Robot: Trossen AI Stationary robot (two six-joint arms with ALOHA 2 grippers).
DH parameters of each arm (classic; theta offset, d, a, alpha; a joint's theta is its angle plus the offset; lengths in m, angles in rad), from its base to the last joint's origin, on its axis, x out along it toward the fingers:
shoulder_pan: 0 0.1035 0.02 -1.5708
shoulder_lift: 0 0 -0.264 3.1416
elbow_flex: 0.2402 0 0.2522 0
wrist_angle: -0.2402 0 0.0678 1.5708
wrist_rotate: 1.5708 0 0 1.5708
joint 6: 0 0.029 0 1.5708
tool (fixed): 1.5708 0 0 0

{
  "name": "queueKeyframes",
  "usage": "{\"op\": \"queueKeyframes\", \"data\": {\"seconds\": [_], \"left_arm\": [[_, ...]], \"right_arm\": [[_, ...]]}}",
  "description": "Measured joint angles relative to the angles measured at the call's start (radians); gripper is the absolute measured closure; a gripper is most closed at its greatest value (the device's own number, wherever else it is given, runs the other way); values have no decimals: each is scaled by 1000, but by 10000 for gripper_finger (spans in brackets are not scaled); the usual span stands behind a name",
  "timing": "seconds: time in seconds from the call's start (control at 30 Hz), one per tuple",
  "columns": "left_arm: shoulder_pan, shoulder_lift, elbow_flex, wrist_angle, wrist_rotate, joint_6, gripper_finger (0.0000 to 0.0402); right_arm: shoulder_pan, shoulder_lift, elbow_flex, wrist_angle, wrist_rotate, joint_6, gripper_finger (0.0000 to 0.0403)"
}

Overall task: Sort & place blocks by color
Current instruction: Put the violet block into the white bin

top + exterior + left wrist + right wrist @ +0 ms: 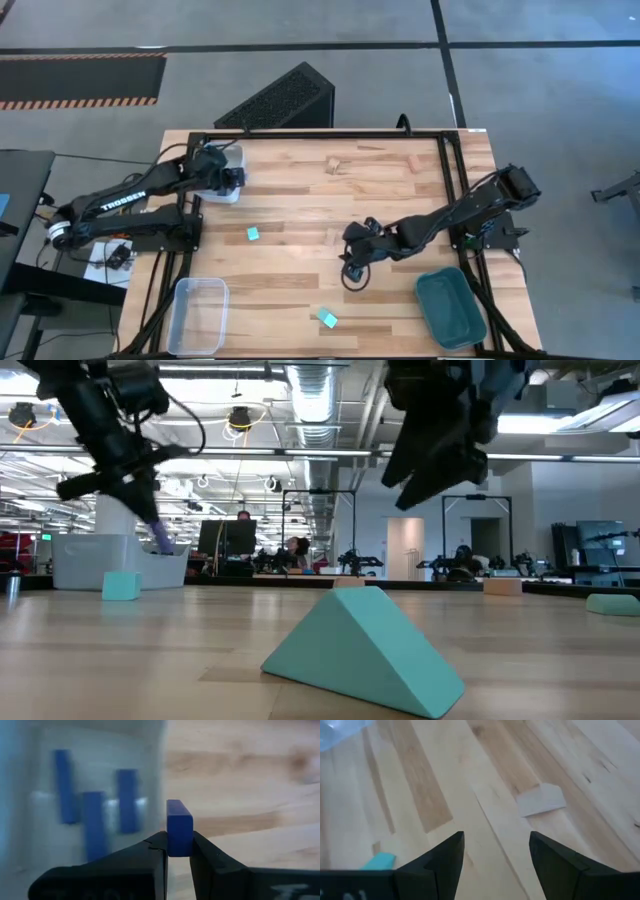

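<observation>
Blue, oblong and upright, a bar (179, 834) sits clamped between the fingers of the left gripper (178, 854), its upper half standing clear of the fingertips. That gripper (232, 176) hangs at the far left of the table (300, 290), over the edge of a clear bin (222, 186). Through the left wrist camera three more blue bars (95, 822) lie inside this bin, side by side and roughly parallel, blurred behind its clear wall. From table height the held bar (160, 536) shows as a purplish sliver pointing down at the bin (95, 560).

The right gripper (352, 262) hovers near the table's middle with its fingers spread wide and nothing between them. Past those fingers (445, 851) lies a pale tan piece (540, 799) on the bare wood, well apart from them, and a teal block (379, 861) peeks in beside one finger.

On the table, one teal cube (253, 234) rests between the two arms, and another teal block (328, 319) lies near the front edge; the low camera shows this one as a wedge (360, 651). A tan piece (335, 166) sits toward the far side.

A second clear bin (199, 316) stands at the front left corner; I cannot see anything in it. A dark teal tray (450, 308) stands at the front right, just beside the right arm, its contents not discernible.
</observation>
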Motion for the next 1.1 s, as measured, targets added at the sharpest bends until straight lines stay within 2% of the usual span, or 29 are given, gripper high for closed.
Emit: {"op": "queueKeyframes", "data": {"seconds": [0.3,0.53,0.63,0.83,0.93,1.1], "left_arm": [[112,19,41,-19,8,128,376],[147,31,154,-112,-99,237,376],[168,61,146,-162,-134,250,375],[196,197,113,-164,-97,228,370],[198,264,111,-168,-115,203,347],[198,329,116,-132,-108,224,267]], "right_arm": [[-36,-86,-10,-8,2,-61,159],[-92,-130,-10,-37,1,-92,159],[-107,-160,-10,-104,-8,-160,159],[-153,-279,-10,-295,-21,-229,159],[-188,-347,-10,-360,-20,-291,159],[-269,-431,-10,-452,-20,-383,159]]}}
